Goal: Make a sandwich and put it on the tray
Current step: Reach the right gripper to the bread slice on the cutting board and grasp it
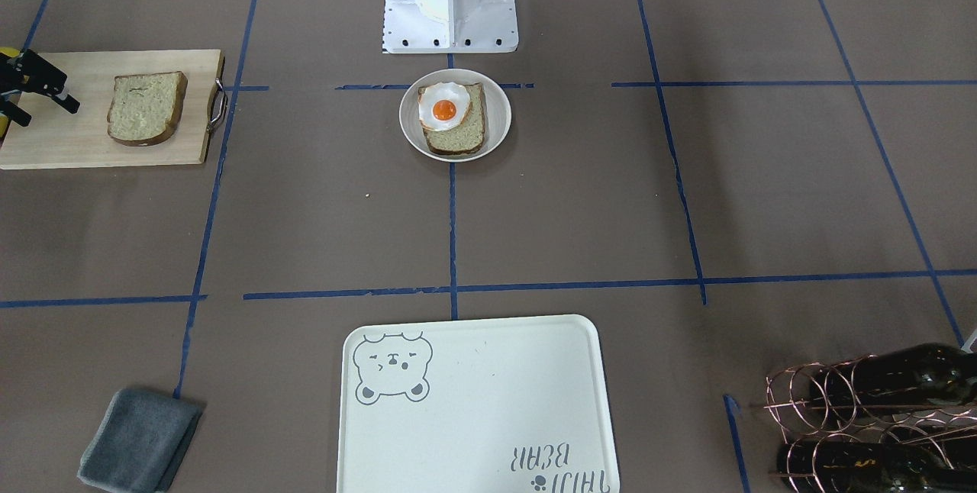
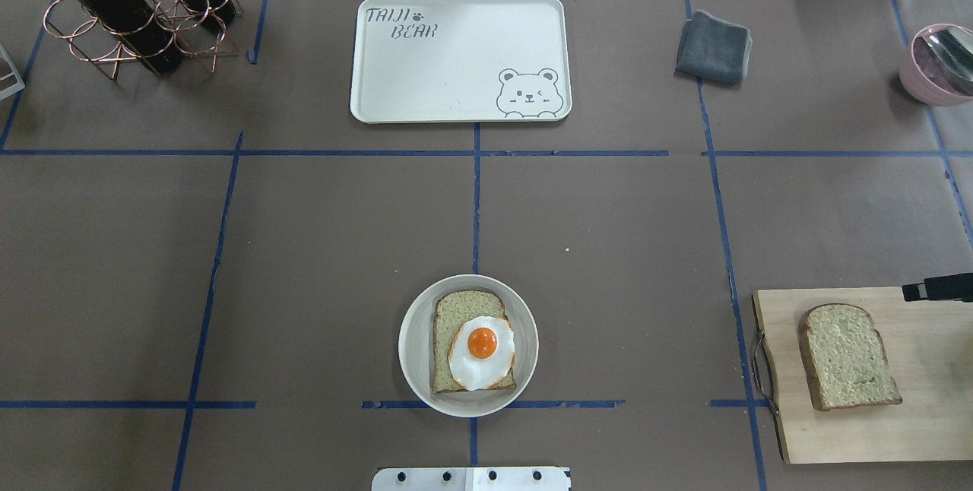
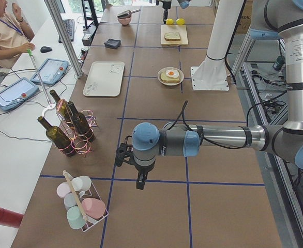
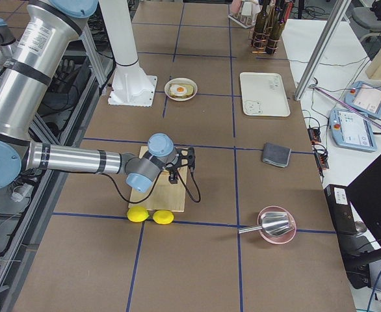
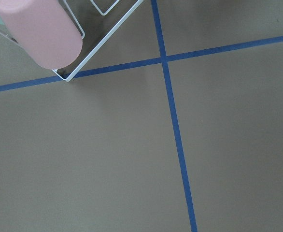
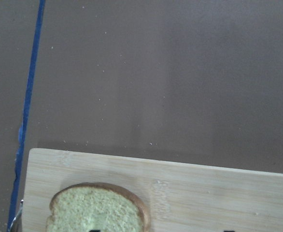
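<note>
One bread slice (image 1: 146,107) lies on a light wooden board (image 1: 76,146) at the robot's right; it also shows in the right wrist view (image 6: 98,210). The second slice (image 1: 465,134) lies on a small round plate (image 1: 500,123) near the robot's base, with the fried egg (image 1: 444,106) on top. The cream tray (image 1: 488,401) with the bear drawing lies bare at the far side. My right gripper (image 1: 47,111) hovers over the board's outer end, open and empty, beside the slice. My left gripper (image 3: 138,178) hangs over bare table far from these; it is empty, but I cannot tell whether it is open or closed.
A grey cloth (image 1: 137,439) lies beside the tray. A copper rack with wine bottles (image 1: 878,417) stands at the far corner on the robot's left. A pink bowl (image 2: 939,65), two lemons (image 4: 148,214) and a rack of cups (image 3: 81,204) stand at the table's ends.
</note>
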Available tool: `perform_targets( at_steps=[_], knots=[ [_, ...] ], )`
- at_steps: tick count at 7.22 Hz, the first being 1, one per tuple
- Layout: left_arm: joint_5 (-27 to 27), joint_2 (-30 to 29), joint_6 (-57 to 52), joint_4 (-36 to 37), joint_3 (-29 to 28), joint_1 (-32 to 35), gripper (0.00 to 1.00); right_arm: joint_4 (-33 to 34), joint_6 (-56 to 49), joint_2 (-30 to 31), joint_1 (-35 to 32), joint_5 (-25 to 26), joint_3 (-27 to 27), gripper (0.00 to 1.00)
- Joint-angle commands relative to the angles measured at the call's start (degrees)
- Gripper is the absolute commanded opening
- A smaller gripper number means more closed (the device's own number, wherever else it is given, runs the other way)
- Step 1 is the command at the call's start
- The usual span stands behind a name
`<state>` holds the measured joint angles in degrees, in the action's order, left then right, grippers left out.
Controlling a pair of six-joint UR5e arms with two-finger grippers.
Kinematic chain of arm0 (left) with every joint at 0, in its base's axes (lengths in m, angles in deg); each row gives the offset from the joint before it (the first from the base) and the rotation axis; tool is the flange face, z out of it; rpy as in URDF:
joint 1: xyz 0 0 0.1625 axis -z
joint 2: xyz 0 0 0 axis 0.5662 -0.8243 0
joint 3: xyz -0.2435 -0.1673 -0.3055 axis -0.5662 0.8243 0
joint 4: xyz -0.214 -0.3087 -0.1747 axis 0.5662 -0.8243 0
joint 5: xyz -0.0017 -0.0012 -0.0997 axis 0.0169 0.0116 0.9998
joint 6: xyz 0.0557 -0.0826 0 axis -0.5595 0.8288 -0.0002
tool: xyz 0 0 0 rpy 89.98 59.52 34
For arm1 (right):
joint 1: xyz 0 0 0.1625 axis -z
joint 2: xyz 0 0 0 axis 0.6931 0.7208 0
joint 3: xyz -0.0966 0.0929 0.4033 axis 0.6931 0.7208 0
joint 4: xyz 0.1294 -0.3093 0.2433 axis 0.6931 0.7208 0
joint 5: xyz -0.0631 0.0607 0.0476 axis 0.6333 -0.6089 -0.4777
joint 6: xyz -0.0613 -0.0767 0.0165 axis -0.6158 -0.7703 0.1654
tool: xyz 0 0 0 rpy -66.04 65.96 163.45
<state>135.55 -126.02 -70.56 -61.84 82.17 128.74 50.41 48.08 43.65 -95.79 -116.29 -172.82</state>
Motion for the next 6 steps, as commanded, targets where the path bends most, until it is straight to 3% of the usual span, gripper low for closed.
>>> perform_targets(
  at_steps=[1,5,6],
  knots=[
    [0.0,0.0,0.0,0.08,0.01,0.05,1.0,-0.57,0.93,0.23,3.65,1.81,0.3,0.77],
    [0.0,0.0,0.0,0.08,-0.16,-0.03,1.0,-1.79,2.86,0.23,9.18,3.9,0.99,0.67],
    [0.0,0.0,0.0,-0.01,-0.16,-0.03,1.0,-7.37,4.87,0.23,9.89,4.61,3.87,0.66]
  ],
)
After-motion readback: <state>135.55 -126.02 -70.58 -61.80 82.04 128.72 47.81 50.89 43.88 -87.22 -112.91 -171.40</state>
